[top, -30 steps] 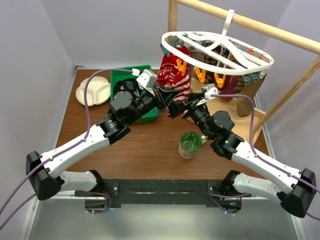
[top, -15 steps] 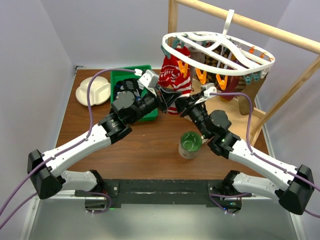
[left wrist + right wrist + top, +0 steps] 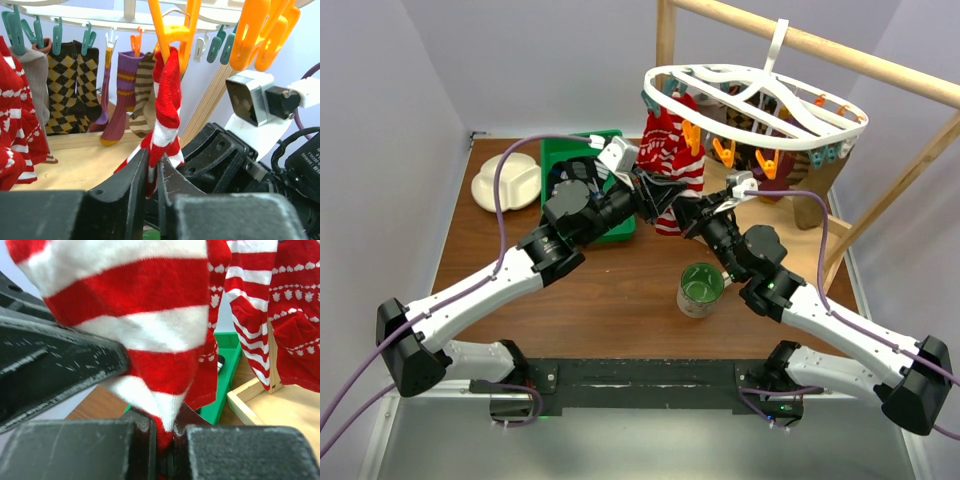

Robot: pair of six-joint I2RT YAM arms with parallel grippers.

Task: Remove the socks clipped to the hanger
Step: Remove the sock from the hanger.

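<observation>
left gripper (image 3: 152, 181) is clamped on red-and-white striped sock (image 3: 167, 95) | right gripper (image 3: 167, 450) is pinched on same sock | sock is clipped by orange clip (image 3: 172, 35) to hanger (image 3: 760, 95)

Robot test cell, laboratory type. Plain white panels (image 3: 390, 120) enclose a brown table (image 3: 590, 300); both arms (image 3: 480, 290) bolt to a black base rail (image 3: 650, 375). Staged props: green bin (image 3: 570, 137) just left of the left gripper (image 3: 655, 195), green cup (image 3: 701, 286) near the right gripper (image 3: 674, 215).
</observation>
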